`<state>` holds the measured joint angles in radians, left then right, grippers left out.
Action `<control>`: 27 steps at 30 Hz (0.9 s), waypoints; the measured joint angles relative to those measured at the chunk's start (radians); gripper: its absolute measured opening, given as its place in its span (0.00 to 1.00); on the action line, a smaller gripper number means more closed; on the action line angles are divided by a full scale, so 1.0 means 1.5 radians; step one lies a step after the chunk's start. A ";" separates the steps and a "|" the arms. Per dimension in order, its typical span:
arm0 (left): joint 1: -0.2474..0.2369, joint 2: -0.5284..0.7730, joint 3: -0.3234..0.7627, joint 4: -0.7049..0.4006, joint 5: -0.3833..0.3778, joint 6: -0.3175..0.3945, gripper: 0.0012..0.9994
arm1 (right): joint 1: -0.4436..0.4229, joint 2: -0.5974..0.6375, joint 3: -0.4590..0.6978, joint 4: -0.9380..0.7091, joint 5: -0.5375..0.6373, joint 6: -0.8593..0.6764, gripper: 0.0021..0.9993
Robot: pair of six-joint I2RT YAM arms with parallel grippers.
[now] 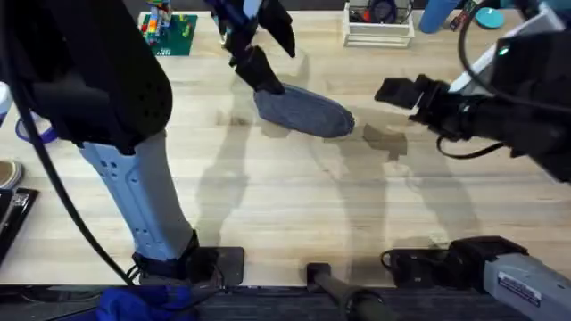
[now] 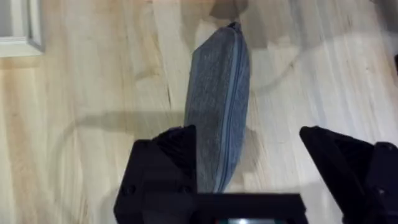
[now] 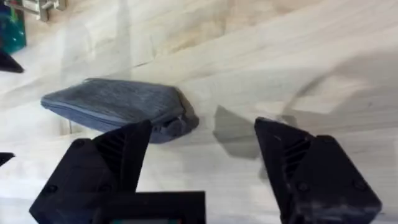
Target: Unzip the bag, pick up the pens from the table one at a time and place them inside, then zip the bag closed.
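The blue-grey bag (image 1: 303, 111) lies on the wooden table (image 1: 294, 196) at mid-back, with its zipper (image 2: 231, 93) shut along the top. My left gripper (image 1: 270, 53) is open over the bag's left end. In the left wrist view, that end of the bag (image 2: 214, 112) reaches between the fingers (image 2: 165, 158), close to one of them. My right gripper (image 1: 389, 92) hangs open a short way right of the bag, touching nothing. The right wrist view shows the bag (image 3: 112, 107) beyond and to one side of that gripper (image 3: 202, 158). The pens are out of view.
Along the back edge stand a green plate of toy bricks (image 1: 169, 31), a white tray (image 1: 379, 28) and a tall blue cylinder (image 1: 437, 13). A blue-purple tape roll (image 1: 31, 134) sits at the far left. Bare planks fill the table's front half.
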<state>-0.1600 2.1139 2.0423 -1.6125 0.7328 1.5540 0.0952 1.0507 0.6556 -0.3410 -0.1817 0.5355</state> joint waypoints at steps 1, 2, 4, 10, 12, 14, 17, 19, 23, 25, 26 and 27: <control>0.000 0.000 0.014 -0.009 -0.003 -0.012 1.00 | 0.000 -0.004 0.013 -0.014 0.006 -0.011 1.00; 0.000 0.000 0.031 -0.020 -0.009 -0.028 1.00 | 0.000 -0.009 0.026 -0.026 0.011 -0.020 1.00; 0.000 0.000 0.066 -0.049 -0.022 -0.067 1.00 | 0.000 -0.018 0.052 -0.051 0.025 -0.040 1.00; 0.000 0.000 0.126 -0.053 -0.050 -0.220 1.00 | 0.000 -0.041 0.118 -0.112 0.062 -0.094 1.00; 0.000 0.000 0.129 -0.053 -0.057 -0.270 1.00 | 0.000 -0.047 0.136 -0.127 0.077 -0.106 1.00; -0.001 0.000 0.129 -0.053 -0.072 -0.323 1.00 | 0.000 -0.052 0.151 -0.138 0.091 -0.116 1.00; -0.005 -0.011 0.129 -0.053 -0.105 -0.404 1.00 | 0.000 -0.055 0.174 -0.161 0.104 -0.124 1.00; -0.009 -0.036 0.129 -0.053 -0.132 -0.455 1.00 | 0.000 -0.055 0.185 -0.180 0.109 -0.128 1.00; -0.024 -0.124 0.129 -0.052 -0.186 -0.544 1.00 | 0.000 -0.060 0.189 -0.216 0.112 -0.132 1.00; -0.033 -0.172 0.130 -0.052 -0.208 -0.577 1.00 | 0.000 -0.074 0.189 -0.221 0.113 -0.133 1.00; -0.038 -0.194 0.131 -0.052 -0.217 -0.591 1.00 | 0.000 -0.084 0.189 -0.221 0.114 -0.133 1.00; -0.044 -0.217 0.132 -0.052 -0.225 -0.605 1.00 | 0.000 -0.099 0.189 -0.220 0.114 -0.134 1.00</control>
<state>-0.2260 1.7889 2.2404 -1.6905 0.3953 0.6472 0.0952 0.9027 0.9398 -0.6710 -0.0109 0.3351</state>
